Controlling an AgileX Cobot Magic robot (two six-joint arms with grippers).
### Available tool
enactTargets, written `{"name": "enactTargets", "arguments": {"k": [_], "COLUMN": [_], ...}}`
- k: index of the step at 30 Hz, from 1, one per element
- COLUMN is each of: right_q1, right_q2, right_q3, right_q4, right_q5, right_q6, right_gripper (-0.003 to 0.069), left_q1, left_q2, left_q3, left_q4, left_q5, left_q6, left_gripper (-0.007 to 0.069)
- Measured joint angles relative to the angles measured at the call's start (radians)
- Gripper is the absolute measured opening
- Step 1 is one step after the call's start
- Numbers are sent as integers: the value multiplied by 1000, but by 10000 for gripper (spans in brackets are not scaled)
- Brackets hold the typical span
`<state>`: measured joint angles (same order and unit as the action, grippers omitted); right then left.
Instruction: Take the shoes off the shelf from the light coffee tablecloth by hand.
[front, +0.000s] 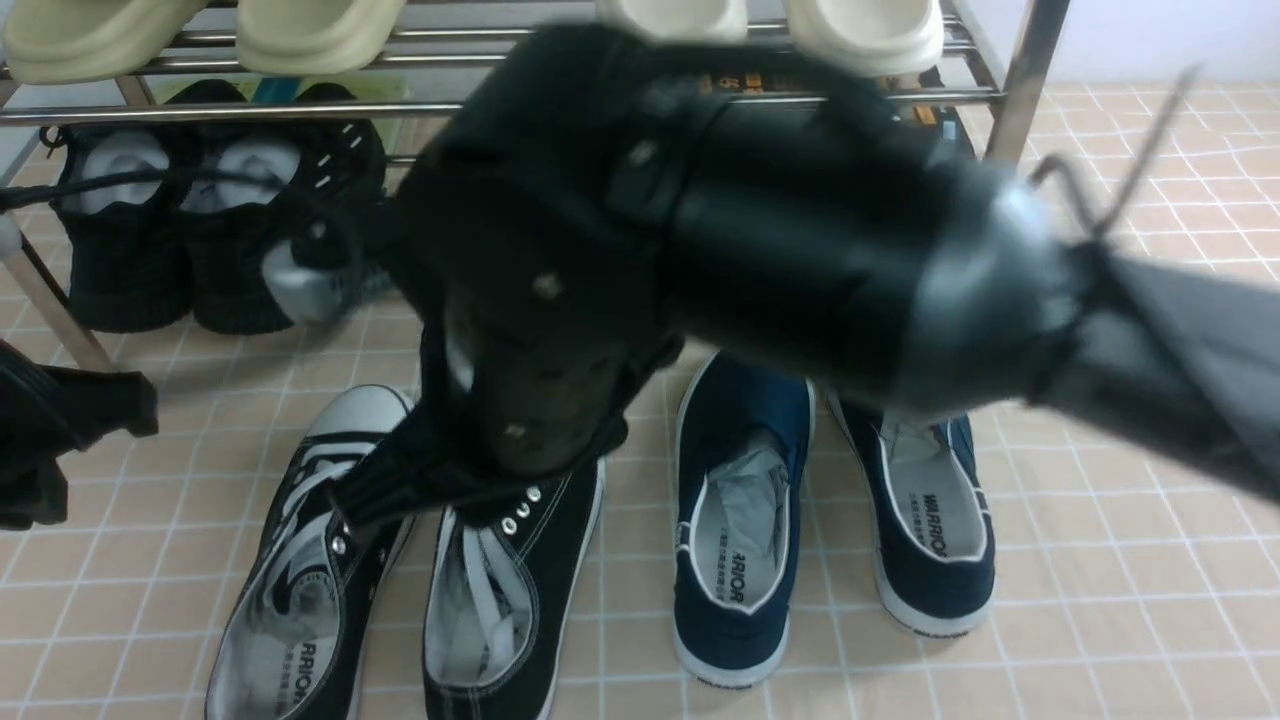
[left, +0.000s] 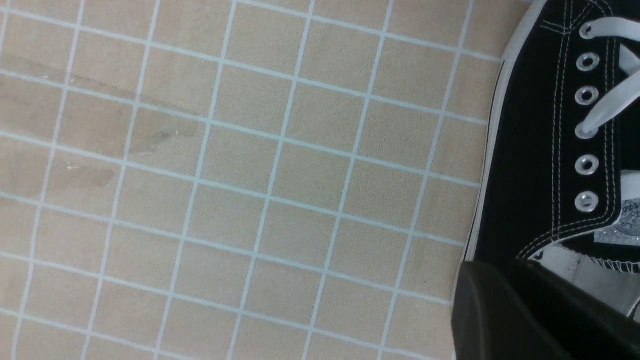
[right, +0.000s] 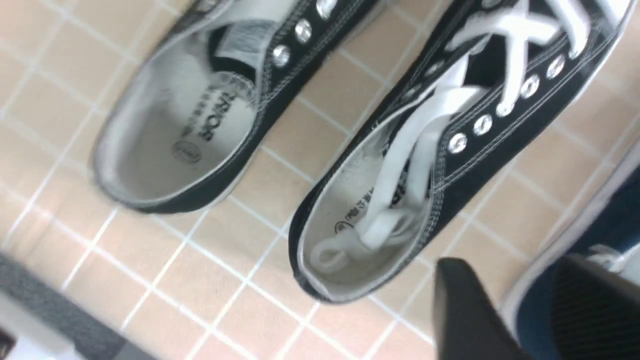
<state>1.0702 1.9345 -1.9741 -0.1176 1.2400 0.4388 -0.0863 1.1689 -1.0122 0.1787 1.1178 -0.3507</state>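
Both shoes (front: 505, 600) are already off the shelf (front: 1020, 90). You find them on the light coffee tablecloth (front: 1100, 620) in front of it, side by side with soles down, white toe caps toward the shelf and heels toward the robot. Just beside them, on the right, stands a pair of navy slip-ons (front: 740, 560).

Your right gripper (right: 515, 280) hangs over the right shoe of the pair, and the blurred arm covers the front part of that shoe in the front view. Its fingers (right: 465, 315) are apart and nothing is between them. Through the gap you see only cloth and the edge of a navy slip-on.

Your left gripper (front: 70, 450) is at the left edge of the front view, near the left shoe but apart from it. The left wrist view shows both dark fingers (left: 525, 315) by the heel opening of the shoe, and the jaws are nearly together.

On the shelf, cream slippers (front: 310, 35) sit on the upper bars, and the all-black shoes (front: 130, 260) seem to stand under them.
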Motion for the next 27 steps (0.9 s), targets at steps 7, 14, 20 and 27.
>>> {"name": "enactTargets", "arguments": {"k": [7,14,20,27], "right_q1": [0,0,0,0], "right_q2": [-220,-501,-680,-998], "right_q3": [-1,142,421,714], "right_q4": [0,-9,-104,-188], "right_q5": [9,18,23,23], "right_q6": [-138,-142,-109,-9], "right_gripper": [-8,-16,-15,-15], "left_q1": [0,0,0,0], "left_q2": [0,0,0,0], "left_q3": [0,0,0,0], "left_q4": [-16,-31,-32,-33], "left_q5": [18,25,46,46], "left_q6": [0,0,-1,-1], "left_gripper": [91,99,106,113]}}
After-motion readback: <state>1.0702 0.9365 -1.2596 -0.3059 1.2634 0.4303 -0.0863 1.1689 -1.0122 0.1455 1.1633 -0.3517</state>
